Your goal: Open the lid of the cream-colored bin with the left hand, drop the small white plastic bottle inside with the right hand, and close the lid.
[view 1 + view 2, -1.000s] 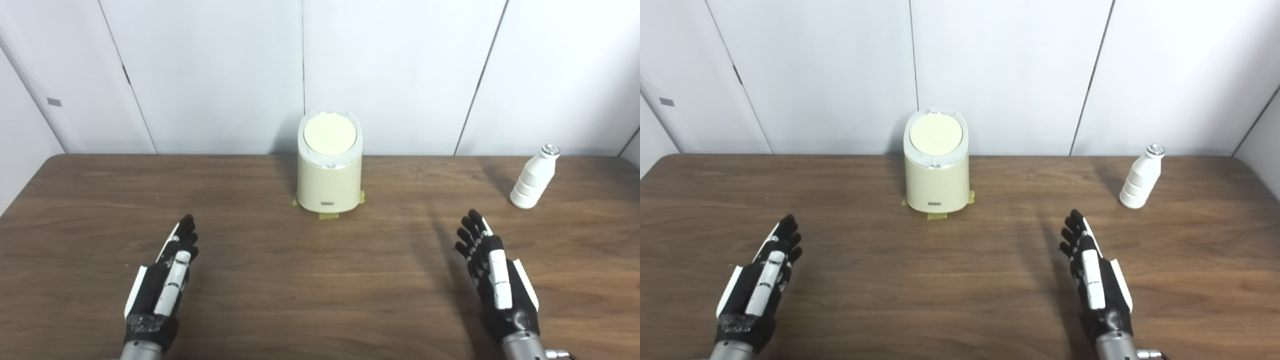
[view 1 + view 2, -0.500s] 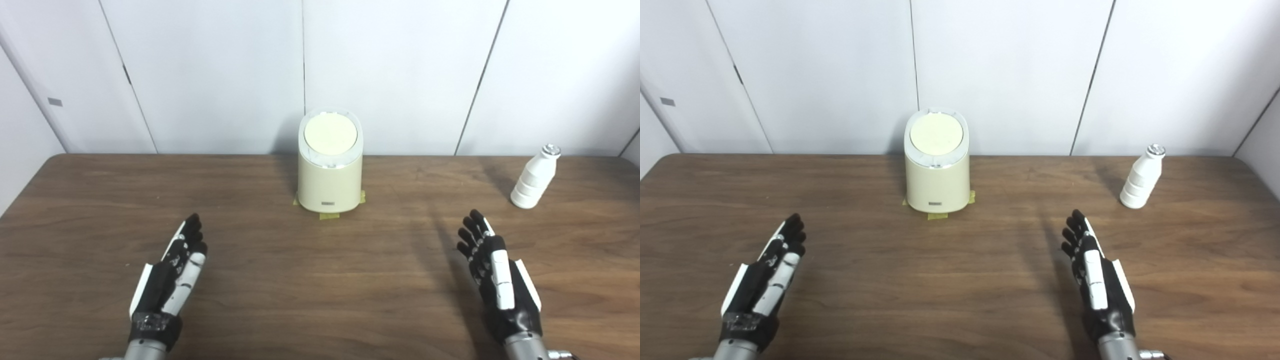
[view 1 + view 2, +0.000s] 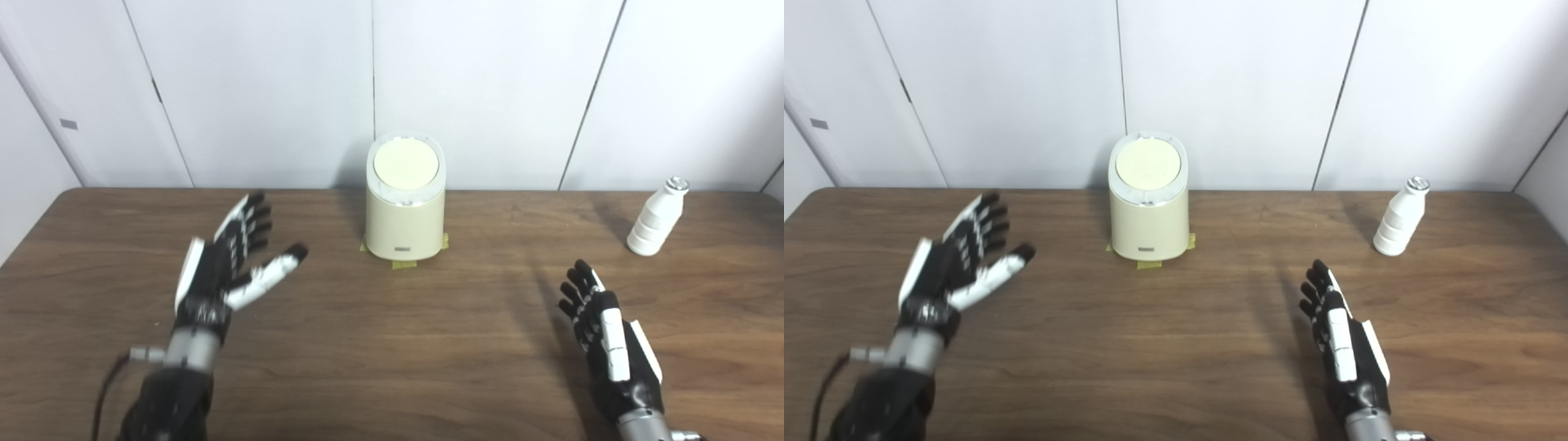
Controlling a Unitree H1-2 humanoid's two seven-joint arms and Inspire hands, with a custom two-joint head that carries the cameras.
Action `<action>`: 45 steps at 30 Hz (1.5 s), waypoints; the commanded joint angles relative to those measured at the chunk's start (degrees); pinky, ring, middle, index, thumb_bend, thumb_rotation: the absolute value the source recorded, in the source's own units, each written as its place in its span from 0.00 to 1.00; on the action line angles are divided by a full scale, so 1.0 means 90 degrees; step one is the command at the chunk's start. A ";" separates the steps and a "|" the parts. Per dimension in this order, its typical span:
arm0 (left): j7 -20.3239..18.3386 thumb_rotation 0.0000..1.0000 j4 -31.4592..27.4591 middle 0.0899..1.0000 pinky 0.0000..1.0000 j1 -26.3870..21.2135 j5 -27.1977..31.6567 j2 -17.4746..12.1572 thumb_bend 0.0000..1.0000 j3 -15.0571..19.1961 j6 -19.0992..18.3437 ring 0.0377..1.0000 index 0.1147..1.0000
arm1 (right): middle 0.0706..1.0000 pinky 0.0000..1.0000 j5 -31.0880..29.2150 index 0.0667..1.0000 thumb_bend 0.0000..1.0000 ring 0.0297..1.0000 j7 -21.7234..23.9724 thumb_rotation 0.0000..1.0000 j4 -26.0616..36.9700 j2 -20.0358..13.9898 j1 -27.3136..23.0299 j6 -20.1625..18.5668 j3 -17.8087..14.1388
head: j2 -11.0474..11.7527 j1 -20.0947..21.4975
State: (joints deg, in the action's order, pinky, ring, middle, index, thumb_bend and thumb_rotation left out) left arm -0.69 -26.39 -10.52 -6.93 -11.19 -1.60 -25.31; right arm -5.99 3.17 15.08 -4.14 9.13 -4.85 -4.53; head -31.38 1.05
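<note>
The cream-colored bin (image 3: 404, 211) stands at the back middle of the table, its round lid (image 3: 406, 164) down flat. A small white plastic bottle (image 3: 654, 217) with a silver cap stands upright at the back right. My left hand (image 3: 229, 269) is raised above the table to the left of the bin, open, thumb spread toward it, holding nothing. My right hand (image 3: 609, 343) hovers low near the front right, open and empty, well short of the bottle.
Yellow tape marks (image 3: 404, 264) stick out under the bin's base. The brown wooden table (image 3: 392, 343) runs to white wall panels (image 3: 490, 92) right behind the bin and bottle.
My left hand has moved forward and up toward the bin, its thumb spreading out. The right hand has stayed where it was.
</note>
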 commanded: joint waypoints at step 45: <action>-0.0489 0.22 0.2970 0.91 0.74 -0.2831 -0.1572 0.0340 0.86 -0.0666 0.0298 0.84 0.93 | 0.95 0.92 0.0460 0.93 0.49 0.93 -0.0021 1.00 -0.0683 0.0063 0.0682 0.1020 0.0167 | 0.1085 -0.0052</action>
State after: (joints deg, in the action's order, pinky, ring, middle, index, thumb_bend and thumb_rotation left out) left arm -6.69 0.24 -32.53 -20.25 -8.27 -7.45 -25.29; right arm -2.12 2.86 11.14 -4.07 9.24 1.71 -3.71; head -21.62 0.53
